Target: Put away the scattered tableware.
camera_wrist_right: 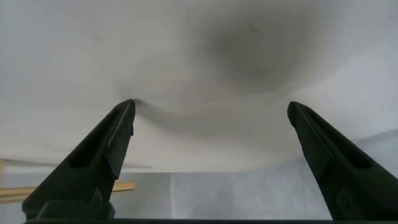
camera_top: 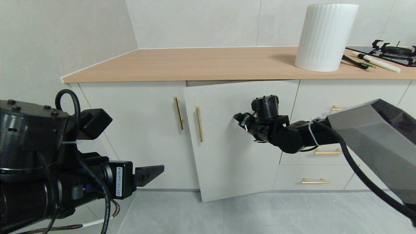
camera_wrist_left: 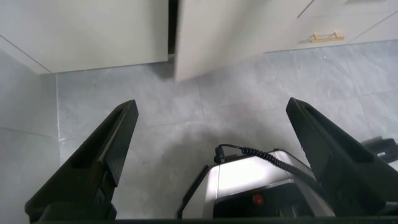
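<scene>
A pale cabinet door [camera_top: 227, 146] with a brass handle [camera_top: 199, 124] stands ajar beneath a wooden tabletop [camera_top: 195, 63]. The right end effector [camera_top: 242, 120] is held against the door's face with its fingers spread wide, one tip seemingly touching the panel. The left end effector [camera_top: 152, 174] hangs low over the grey floor [camera_wrist_left: 205, 118], fingers also apart and holding nothing, while the scattered tableware [camera_top: 377, 61], what look like a pale long utensil and a dark-handled one, lies on the tabletop between a white ribbed container [camera_top: 325, 35] and the stove [camera_top: 395, 52].
</scene>
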You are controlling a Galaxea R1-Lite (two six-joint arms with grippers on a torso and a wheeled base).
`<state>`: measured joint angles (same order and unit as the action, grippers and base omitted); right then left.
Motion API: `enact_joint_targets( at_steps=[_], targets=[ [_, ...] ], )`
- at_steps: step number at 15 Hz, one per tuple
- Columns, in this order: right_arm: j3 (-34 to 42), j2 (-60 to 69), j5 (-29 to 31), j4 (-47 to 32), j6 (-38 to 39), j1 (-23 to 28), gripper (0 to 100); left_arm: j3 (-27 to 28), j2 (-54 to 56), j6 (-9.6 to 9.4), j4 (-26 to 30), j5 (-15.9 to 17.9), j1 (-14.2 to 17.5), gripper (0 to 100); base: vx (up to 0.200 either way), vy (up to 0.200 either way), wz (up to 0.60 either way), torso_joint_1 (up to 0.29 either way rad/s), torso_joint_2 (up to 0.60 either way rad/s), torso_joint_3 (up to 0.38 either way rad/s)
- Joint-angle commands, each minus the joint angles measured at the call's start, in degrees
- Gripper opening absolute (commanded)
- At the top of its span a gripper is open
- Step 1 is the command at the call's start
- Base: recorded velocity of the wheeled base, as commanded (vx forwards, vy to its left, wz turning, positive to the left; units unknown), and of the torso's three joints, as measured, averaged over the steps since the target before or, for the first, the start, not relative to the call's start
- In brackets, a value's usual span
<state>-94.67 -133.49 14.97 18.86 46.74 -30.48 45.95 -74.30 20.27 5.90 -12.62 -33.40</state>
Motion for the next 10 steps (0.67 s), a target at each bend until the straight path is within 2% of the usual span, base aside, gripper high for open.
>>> enact_joint_targets(
  at_steps=[1,6,10],
  targets=[
    [-2.7,-3.9,0.9,0.0,0.1,0.8,100,-0.1,-0.1,0.03,0.0,0.0,0.0,100,0.000,0.000,0.00,0.000,0.00,0.000],
    [-6.8,-7.7,4.5,-0.2,0.2,1.7,100,-0.1,-0.1,0.03,0.0,0.0,0.0,100,0.000,0.000,0.00,0.000,0.00,0.000],
    [-7.2,-8.3,4.7,-0.2,0.2,2.4,100,-0.1,-0.1,0.03,0.0,0.0,0.0,100,0.000,0.000,0.00,0.000,0.00,0.000]
  ],
)
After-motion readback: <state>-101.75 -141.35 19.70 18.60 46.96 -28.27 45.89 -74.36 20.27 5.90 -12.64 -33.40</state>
